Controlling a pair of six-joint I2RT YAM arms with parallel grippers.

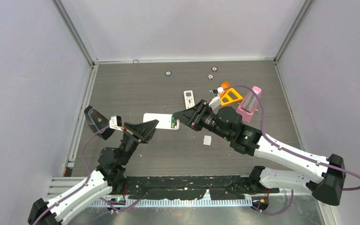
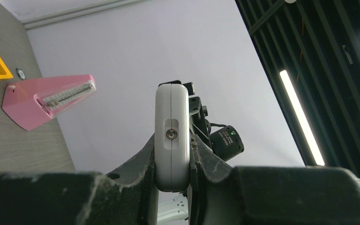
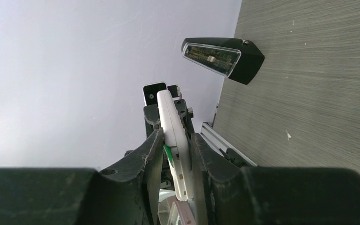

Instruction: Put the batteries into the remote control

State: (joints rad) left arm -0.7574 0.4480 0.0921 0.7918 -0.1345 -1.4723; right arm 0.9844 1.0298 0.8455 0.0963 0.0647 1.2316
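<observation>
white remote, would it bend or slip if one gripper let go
Probably stiff: the white remote spans straight between the left gripper and right gripper without sagging. Its smooth, rounded shell looks slippery, so a one-ended pinch could let it pivot. Thin in profile, so likely light.

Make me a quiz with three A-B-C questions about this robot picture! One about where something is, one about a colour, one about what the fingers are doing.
1. Where is the big white remote?
A) flat by the back wall
B) between the left fingers and right fingers
C) off the table

2. What colour is the wedge beside the right arm?
A) blue
B) green
C) pink

3. The left fingers are:
A) shut on the remote
B) wide open
C) holding a battery

Answers: 1 B, both wrist views show it pinched; 2 C, pink from above; 3 A, they press its two sides.
</observation>
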